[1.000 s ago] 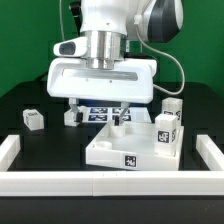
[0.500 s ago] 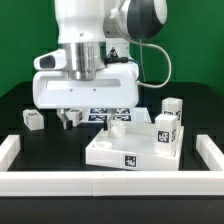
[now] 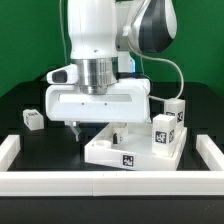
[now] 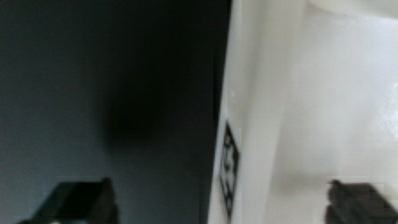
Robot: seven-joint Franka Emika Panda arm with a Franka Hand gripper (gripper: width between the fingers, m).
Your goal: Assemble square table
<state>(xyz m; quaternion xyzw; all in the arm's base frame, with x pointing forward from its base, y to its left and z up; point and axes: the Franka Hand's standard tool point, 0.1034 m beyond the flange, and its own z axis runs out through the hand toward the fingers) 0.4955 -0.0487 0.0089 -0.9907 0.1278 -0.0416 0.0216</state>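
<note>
Square tabletop (image 3: pixel 108 152): white, flat, near the surface's front edge. Tagged leg (image 3: pixel 165 134) upright on its corner; second leg (image 3: pixel 33 118) well apart.

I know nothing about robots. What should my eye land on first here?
The big white robot arm fills the middle of the exterior view, its open gripper low over the flat white square slab. A small tagged leg sits alone on the black table at that view's left. Another leg stands at the slab's right corner.
</note>
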